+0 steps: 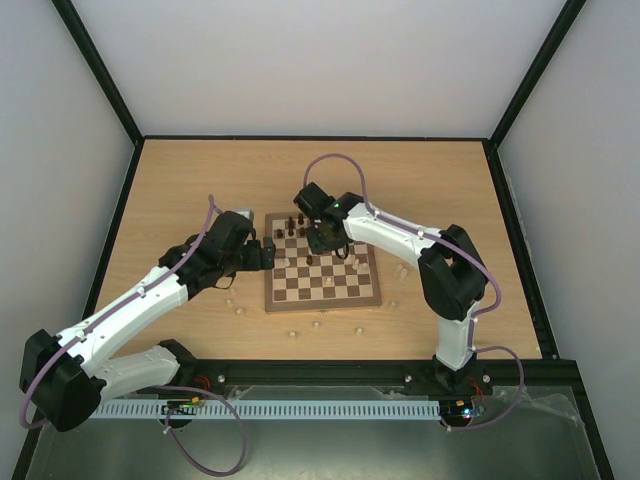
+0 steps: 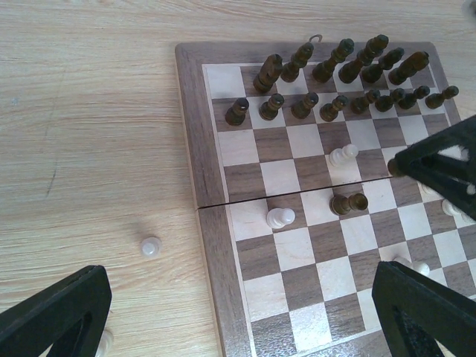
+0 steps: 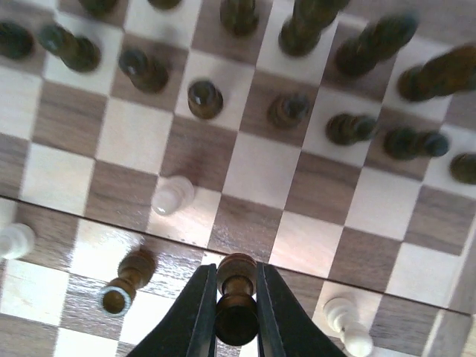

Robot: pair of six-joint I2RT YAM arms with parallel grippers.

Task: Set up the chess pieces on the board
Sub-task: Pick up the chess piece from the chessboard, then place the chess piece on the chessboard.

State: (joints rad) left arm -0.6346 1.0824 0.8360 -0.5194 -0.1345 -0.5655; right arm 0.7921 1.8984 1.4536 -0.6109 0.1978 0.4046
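Observation:
The board [image 1: 322, 304] lies mid-table, with two rows of dark chess pieces [image 2: 327, 71] along its far side. My right gripper [image 3: 236, 301] is shut on an upright dark pawn [image 3: 236, 277] near the board's fold line; whether the pawn touches the square below I cannot tell. Beside it a dark piece [image 3: 123, 286] stands upside down, and pale pawns [image 3: 172, 195] stand nearby. From above, the right gripper [image 1: 322, 240] hangs over the board's far half. My left gripper [image 2: 238, 320] stands open and empty over the board's left edge [image 2: 216, 245].
Several pale pieces lie loose on the tabletop in front of and to the right of the board [image 1: 316, 323], and one pale pawn [image 2: 151, 246] sits just left of it. A black frame [image 1: 400, 365] runs along the table's near edge.

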